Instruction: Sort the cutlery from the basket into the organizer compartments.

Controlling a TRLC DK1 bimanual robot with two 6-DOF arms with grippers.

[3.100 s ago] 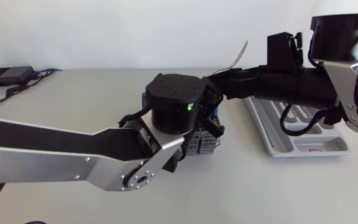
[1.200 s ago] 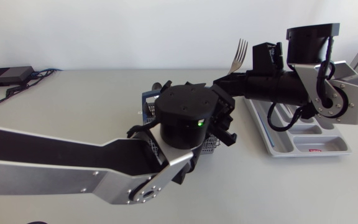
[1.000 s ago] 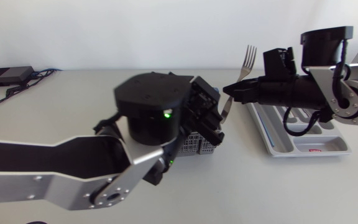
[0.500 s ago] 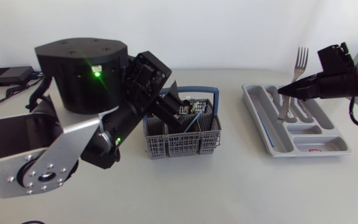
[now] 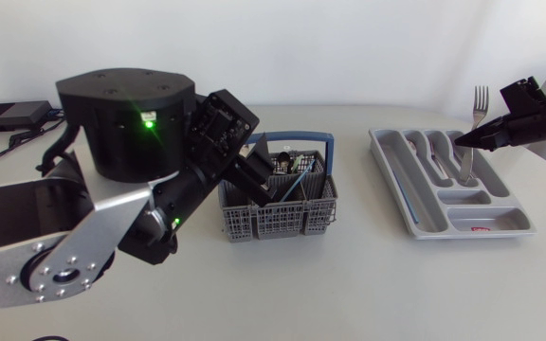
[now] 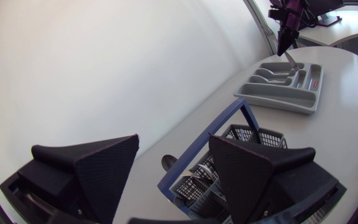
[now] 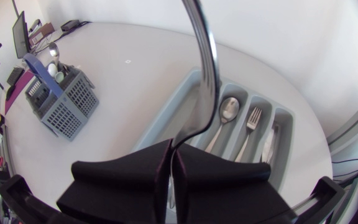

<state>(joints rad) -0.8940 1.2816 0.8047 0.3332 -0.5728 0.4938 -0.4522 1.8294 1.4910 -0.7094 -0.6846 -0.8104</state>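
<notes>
A grey mesh basket (image 5: 278,220) with a blue handle stands mid-table, cutlery upright inside. My left gripper (image 5: 269,176) hovers over its left half, open, with nothing between the fingers. In the left wrist view the basket (image 6: 253,135) and a spoon (image 6: 168,163) lie ahead of the fingers (image 6: 104,171). To the right lies the grey organizer (image 5: 398,204). Above it my right gripper (image 5: 468,139) is shut on a fork (image 5: 479,102), tines up, handle end low over the compartments. The right wrist view shows the fork (image 7: 204,68) and, in the organizer (image 7: 164,115), a spoon (image 7: 229,109) and another fork (image 7: 253,118).
A small black box (image 5: 9,116) with cables sits at the table's far left corner. My left arm's big silver links fill the front left of the table. The organizer's front compartment has a small red label (image 5: 482,228).
My right gripper has carried the fork rightwards from beside the basket to above the organizer. The left arm has swung back to the left, uncovering the basket, and its fingers have spread wider.
</notes>
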